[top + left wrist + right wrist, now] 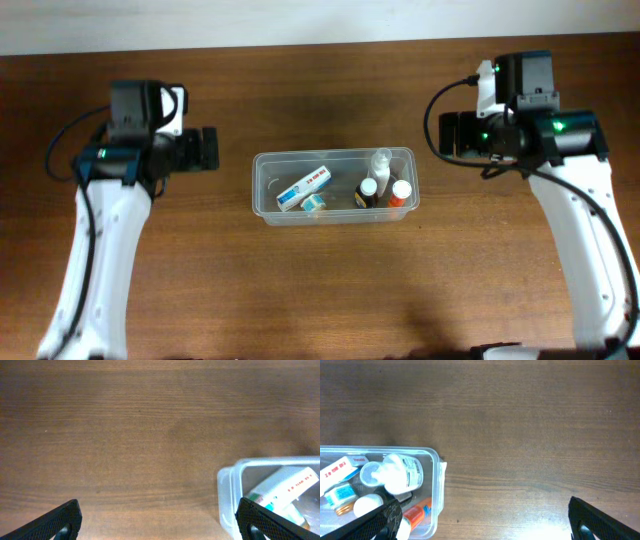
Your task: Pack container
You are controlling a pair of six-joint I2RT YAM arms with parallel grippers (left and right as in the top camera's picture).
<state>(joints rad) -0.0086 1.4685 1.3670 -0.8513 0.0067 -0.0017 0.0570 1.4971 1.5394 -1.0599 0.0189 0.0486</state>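
Observation:
The container (pixel 266 165), a clear plastic tub with a rim, stands on the brown table at the middle. Inside lie a white box with red print (pixel 303 185), a small teal-and-white bottle (pixel 314 204), a clear bottle with a white top (pixel 380 161), a dark bottle with a white cap (pixel 367 192) and an orange bottle with a white cap (pixel 400 192). My left gripper (pixel 208 148) is open and empty, left of the tub. My right gripper (pixel 447 134) is open and empty, right of the tub. The tub's corner shows in the left wrist view (pixel 227 485) and in the right wrist view (pixel 436 467).
The wooden table (pixel 320 290) carries nothing else in view. A pale wall edge (pixel 250 20) runs along the back. Black cables loop beside each arm.

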